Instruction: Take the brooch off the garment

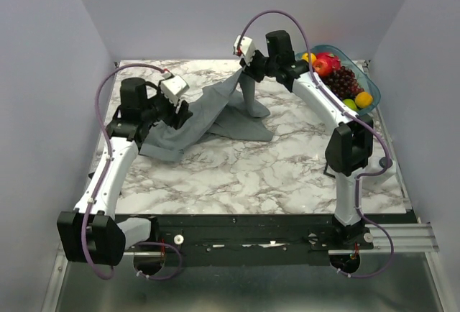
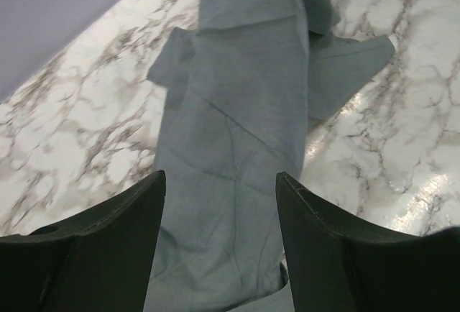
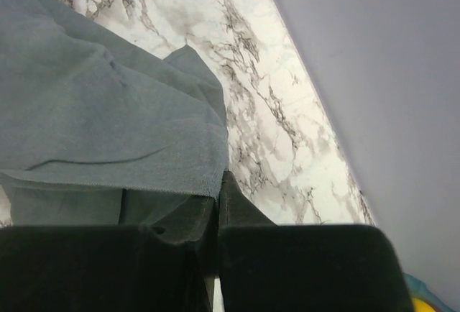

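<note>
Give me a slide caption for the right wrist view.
Right gripper pinches an edge of the grey shirt above the marble table.

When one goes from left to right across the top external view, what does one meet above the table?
The left gripper → right gripper → bowl of fruit. The garment spans both grippers, so it has no clear place.

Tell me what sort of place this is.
Probably a robot lab test booth: plain walls box in a marble-pattern table, a left arm and right arm are bolted to a rail at its near edge, and a fruit bowl and grey shirt look like props.
</note>
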`<state>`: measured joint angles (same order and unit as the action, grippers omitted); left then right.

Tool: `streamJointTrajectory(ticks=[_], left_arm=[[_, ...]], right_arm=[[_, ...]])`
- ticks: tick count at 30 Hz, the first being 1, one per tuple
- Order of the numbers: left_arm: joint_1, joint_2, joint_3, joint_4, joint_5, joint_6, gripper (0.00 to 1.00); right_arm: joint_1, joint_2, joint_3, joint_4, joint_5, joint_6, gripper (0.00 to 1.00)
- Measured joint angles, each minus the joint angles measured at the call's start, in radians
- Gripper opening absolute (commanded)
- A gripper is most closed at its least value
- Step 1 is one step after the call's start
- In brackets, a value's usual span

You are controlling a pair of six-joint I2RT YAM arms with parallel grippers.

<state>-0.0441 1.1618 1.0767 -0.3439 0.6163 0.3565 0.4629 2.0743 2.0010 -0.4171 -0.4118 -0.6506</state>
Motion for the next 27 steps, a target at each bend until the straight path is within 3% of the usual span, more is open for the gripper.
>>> streamJointTrajectory(ticks=[5,13,20,27], left_arm=[[-0.132,0.048,-0.068,0.035,-0.019,0.069,0.7],[-0.358,0.017,-0.332,0.188,-0.184,0.152,0.62],[-0.383,0.034,-0.334,0.277,-0.333,0.121,0.59],[-0.384,0.06,-0.332,0.306,-0.361,0.088,0.6]], right_arm=[[0.0,0.0,-0.023,0.001,-0.001,0.013,0.1],[0.001,0.0,-0.077,0.005,0.006,0.034,0.09],[0.0,-0.008,-0.091,0.005,0.008,0.048,0.09],[0.001,-0.018,-0.091,0.005,0.01,0.049,0.09]])
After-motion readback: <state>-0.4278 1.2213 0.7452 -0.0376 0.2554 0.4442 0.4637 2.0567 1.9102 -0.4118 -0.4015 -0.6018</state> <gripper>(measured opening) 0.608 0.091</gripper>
